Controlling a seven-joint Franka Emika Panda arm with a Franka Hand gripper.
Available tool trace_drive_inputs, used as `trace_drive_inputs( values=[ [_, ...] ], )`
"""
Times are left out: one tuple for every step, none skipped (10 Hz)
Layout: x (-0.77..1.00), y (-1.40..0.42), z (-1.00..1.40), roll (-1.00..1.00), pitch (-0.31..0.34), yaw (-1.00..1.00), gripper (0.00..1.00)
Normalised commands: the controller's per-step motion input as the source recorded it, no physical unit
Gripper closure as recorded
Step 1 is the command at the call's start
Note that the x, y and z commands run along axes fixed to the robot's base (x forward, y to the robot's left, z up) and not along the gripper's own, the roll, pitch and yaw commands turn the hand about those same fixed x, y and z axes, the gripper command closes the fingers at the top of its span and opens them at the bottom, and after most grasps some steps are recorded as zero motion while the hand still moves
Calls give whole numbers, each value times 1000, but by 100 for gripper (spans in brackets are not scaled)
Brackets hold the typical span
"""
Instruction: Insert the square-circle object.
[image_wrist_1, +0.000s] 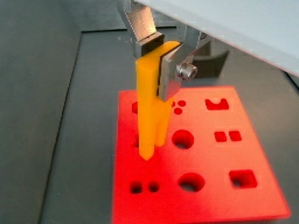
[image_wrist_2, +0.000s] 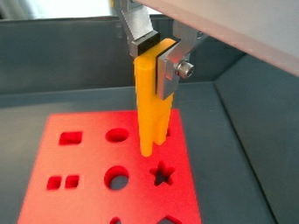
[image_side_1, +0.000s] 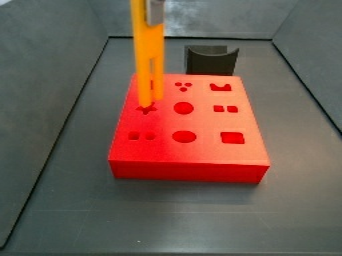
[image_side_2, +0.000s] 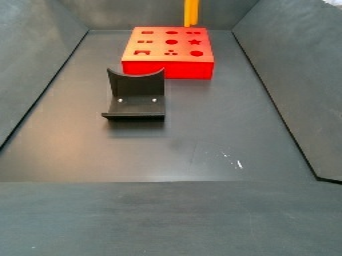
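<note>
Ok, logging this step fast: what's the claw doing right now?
Claw: closed on the square-circle object, holding it upright over the red block, prongs above the block's top.

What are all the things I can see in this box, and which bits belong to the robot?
Square-circle object: one, orange-yellow, a long bar held upright over the red block, its lower end above the block's top face, in no hole.
Red block: one, red, on the dark floor towards one end of the bin, with many shaped holes in its top.
Fixture: one, dark, standing on the floor apart from the block.
Bin floor: one, dark grey, with sloping walls around it.
Claw: one, silver plates with dark pads, above the block, closed on the bar's upper end.
</note>
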Motion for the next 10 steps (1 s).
trace_drive_inputs(
  values=[
    [0,-449,-174,0,126,-751,100],
    [0,-257,-114,-197,-176,-754,100],
    [0,-157,-103,-184,-160,-869,100],
    [0,-74,-117,-173,-144,-951,100],
    [0,-63,-109,-154,-127,-980,100],
    [0,-51,-40,-164,-141,-991,100],
    [0,-26,0,-139,-120,-1000,100],
    [0,-34,-9,-124,-124,-1000,100],
    [0,-14,-43,-107,-117,-1000,100],
    [0,-71,-34,-71,-119,-954,100]
  ],
)
